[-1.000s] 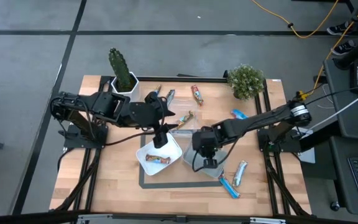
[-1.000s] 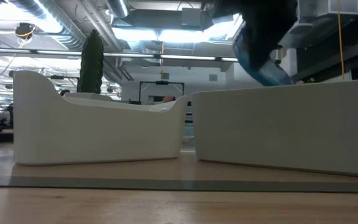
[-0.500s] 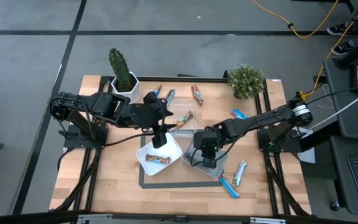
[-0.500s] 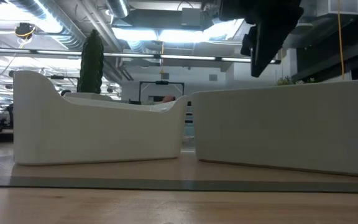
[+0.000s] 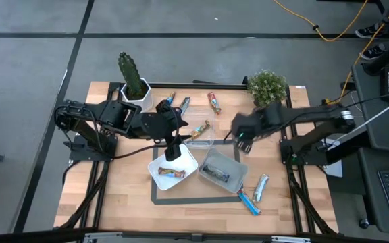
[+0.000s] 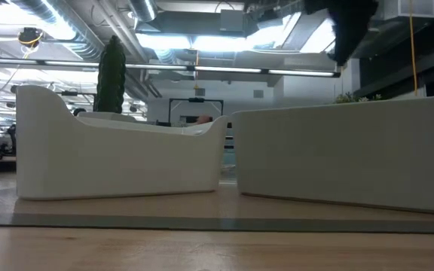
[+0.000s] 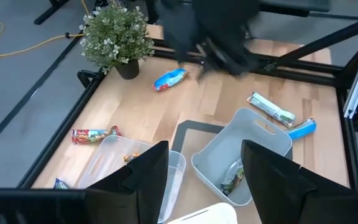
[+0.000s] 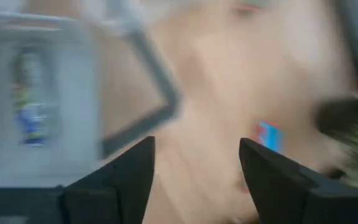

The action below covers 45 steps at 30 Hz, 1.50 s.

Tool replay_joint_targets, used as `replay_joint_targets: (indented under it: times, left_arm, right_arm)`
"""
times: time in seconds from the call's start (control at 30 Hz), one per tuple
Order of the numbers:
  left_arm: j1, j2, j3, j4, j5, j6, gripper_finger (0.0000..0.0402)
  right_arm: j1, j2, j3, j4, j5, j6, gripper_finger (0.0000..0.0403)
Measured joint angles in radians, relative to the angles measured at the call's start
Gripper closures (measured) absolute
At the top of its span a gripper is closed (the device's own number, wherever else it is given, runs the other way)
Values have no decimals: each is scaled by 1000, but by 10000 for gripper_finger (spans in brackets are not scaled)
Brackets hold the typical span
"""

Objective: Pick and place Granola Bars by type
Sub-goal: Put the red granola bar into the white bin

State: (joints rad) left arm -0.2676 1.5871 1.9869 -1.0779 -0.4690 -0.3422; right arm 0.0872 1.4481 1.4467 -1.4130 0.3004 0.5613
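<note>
right claw (image 5: 243,137) open and empty, heading for blue bar (image 5: 259,123) on tabletop (image 5: 123,192); left claw (image 5: 174,150) open over white tub (image 5: 157,169), waiting.

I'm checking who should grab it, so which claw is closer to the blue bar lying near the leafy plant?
Right. The right claw hovers just beside the blue bar. The left claw is far across, over the white tub.

The table (image 5: 127,189) is pale wood grain with a dark grey rectangle outline; one tub (image 5: 175,169) is white, another (image 5: 219,169) grey; a bar (image 5: 260,123) is blue; a bar (image 5: 213,102) red-orange; the cactus (image 5: 131,74) green.
</note>
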Motion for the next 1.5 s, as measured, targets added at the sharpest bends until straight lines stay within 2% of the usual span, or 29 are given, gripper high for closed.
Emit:
replay_joint_targets:
  times: [0.13, 0.23, 0.43, 0.53, 0.73, 0.93, 1.1, 1.3, 1.5]
  left_arm:
    - [1, 0, 0, 0, -8, 23, 208]
    - [9, 0, 0, 0, -10, 23, 208]
    - [24, 0, 0, -5, -10, -1, 208]
    - [31, 0, 0, -13, -10, -2, 208]
    - [61, 0, 0, -23, -12, -36, 208]
    - [84, 0, 0, -23, -12, -48, 208]
    - [100, 0, 0, -23, -11, -48, 208]
    - [108, 0, 0, -23, -10, -49, 208]
    - [108, 0, 0, -23, 10, -72, 208]
  right_arm:
    - [-108, -116, -5, -45, 70, 45, 154]
    - [-202, -180, -39, -43, 74, 18, 149]
    - [-350, -254, -195, -10, 74, -66, 148]
    - [-410, -274, -312, 60, 38, -101, 148]
    - [-496, -275, -550, 235, -120, -175, 148]
    - [-544, -266, -703, 331, -137, -177, 148]
    - [-589, -266, -762, 412, -144, -194, 148]
    - [-651, -265, -764, 503, -198, -210, 146]
    - [-705, -228, -763, 535, -198, -204, 122]
